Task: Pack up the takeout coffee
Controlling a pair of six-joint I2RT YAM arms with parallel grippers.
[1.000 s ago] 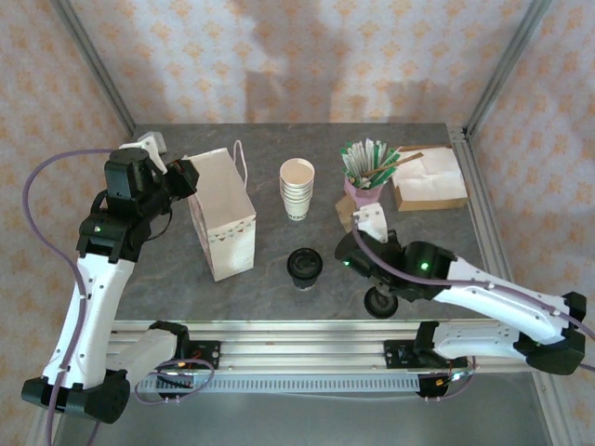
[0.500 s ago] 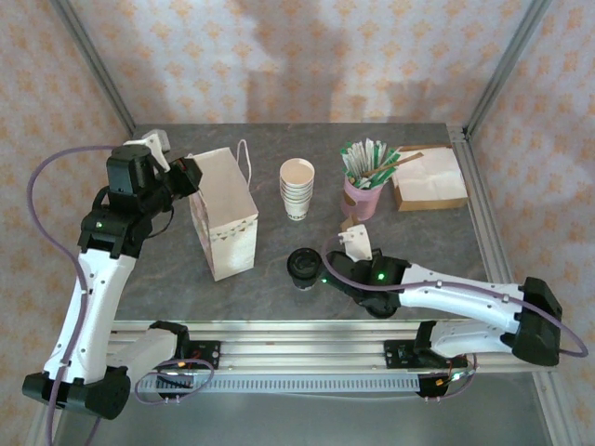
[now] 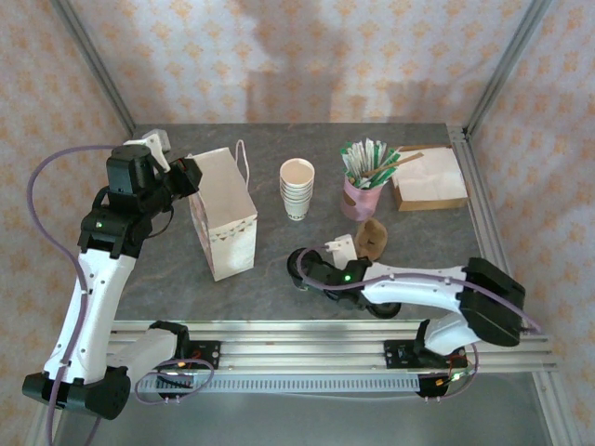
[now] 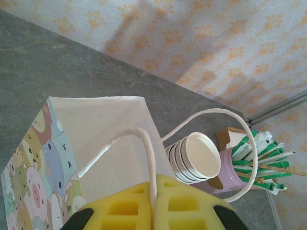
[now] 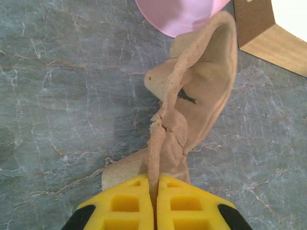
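- Standing by the table, I am watching the left gripper (image 4: 154, 196) clenching the white handle (image 4: 146, 148) of the bag (image 3: 221, 212), the cord running between its closed pads at the bag's far left corner. The bag is standing upright with its mouth gaping.
- The coffee (image 3: 296, 268) is sitting on the table just right of the bag's near corner, lid on and outside the bag. The right arm's wrist is crossing beside it and hiding part of it.
- The right gripper (image 5: 156, 191) is pinching a tan sleeve (image 5: 201, 100), not the coffee. That sleeve is standing well right of the bag, just in front of the pink cup (image 3: 363, 197).
- A stack of lidless cups (image 3: 297, 190) is waiting right of the bag, toward its far end.
- Packing is looking barely begun to me: the bag is being held ready, yet nothing is gripping the coffee.
- What is remaining, I am guessing, is dealing with the sleeve, then gripping the coffee, lifting it over the bag's rim and lowering it in upright.
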